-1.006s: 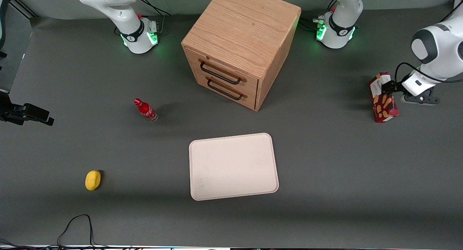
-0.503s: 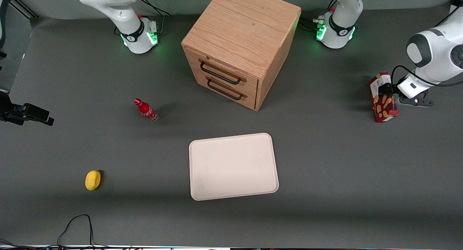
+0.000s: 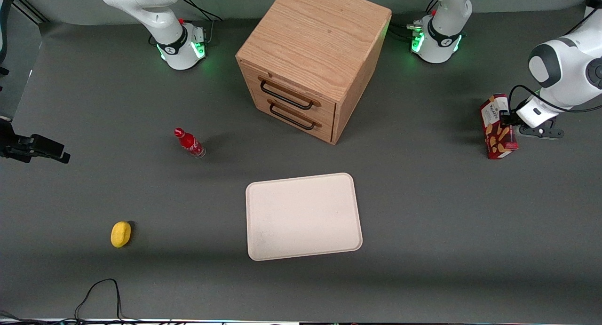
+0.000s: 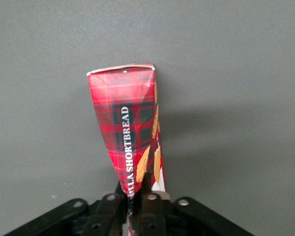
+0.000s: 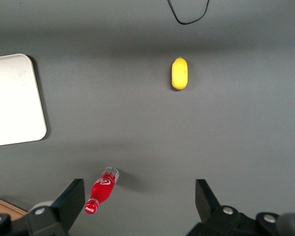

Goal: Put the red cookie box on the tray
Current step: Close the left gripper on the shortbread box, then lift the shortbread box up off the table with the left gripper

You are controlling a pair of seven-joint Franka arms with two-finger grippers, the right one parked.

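Front view shows the red cookie box point(image 3: 498, 126) standing on its long narrow side toward the working arm's end of the dark grey surface point(image 3: 423, 212), well apart from the tray point(image 3: 303, 217), which lies flat nearer the camera than the wooden drawer cabinet point(image 3: 310, 61). The gripper point(image 3: 507, 118) sits against the upper part of the box; in the left wrist view its fingers point(image 4: 146, 196) look drawn in narrow on the carton's edge, seemingly gripping it.

To do this step well, I judge the hold should be confirmed firm before lifting, since the box is tall and narrow and could swing or tip. Raise it straight up, carry it toward the tray, and lower it onto the tray's bare middle rather than the rim.

Elsewhere on the surface a small red bottle point(image 3: 189, 143) stands toward the parked arm's end, with a yellow lemon-like object point(image 3: 121, 233) nearer the camera, and a black cable point(image 3: 101, 297) loops at the near edge.
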